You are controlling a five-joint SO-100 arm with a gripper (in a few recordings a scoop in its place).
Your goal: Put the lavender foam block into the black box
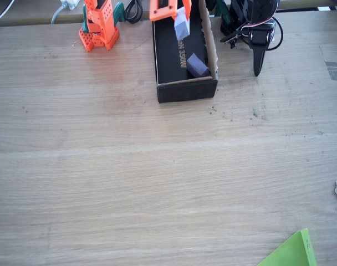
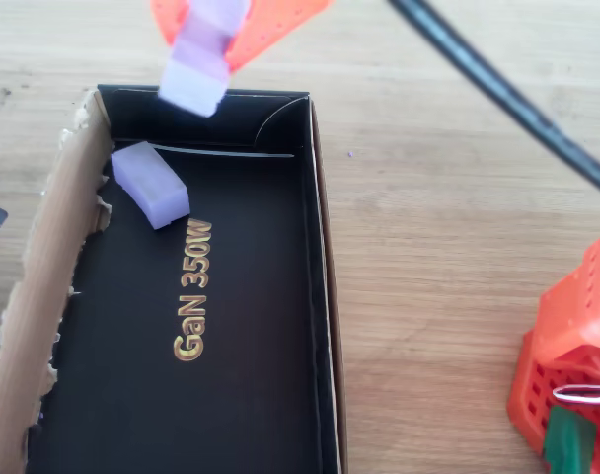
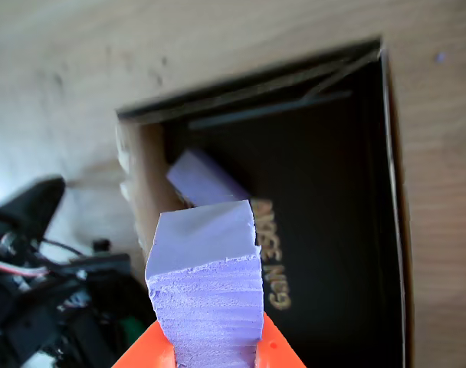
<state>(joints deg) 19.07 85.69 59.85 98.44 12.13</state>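
My orange gripper point(image 1: 180, 15) is shut on the lavender foam block point(image 1: 181, 25) and holds it in the air above the black box point(image 1: 185, 91). The overhead view puts the block point(image 2: 203, 54) over the box's end wall, with orange fingers point(image 2: 280, 25) behind it. From the wrist, the ribbed block point(image 3: 206, 291) stands between the orange fingertips point(image 3: 279, 354), above the box floor point(image 3: 333, 192) with its gold lettering. A darker purple block point(image 1: 197, 66) point(image 2: 149, 183) point(image 3: 206, 180) lies inside the box against the torn brown cardboard wall point(image 2: 43, 286).
The box stands at the far edge of a wooden table. An orange perforated base point(image 1: 99, 27) point(image 2: 571, 365) stands left of it in the fixed view. A black cable point(image 2: 497, 89) crosses the overhead view. A green sheet corner point(image 1: 293, 252) lies at the front right.
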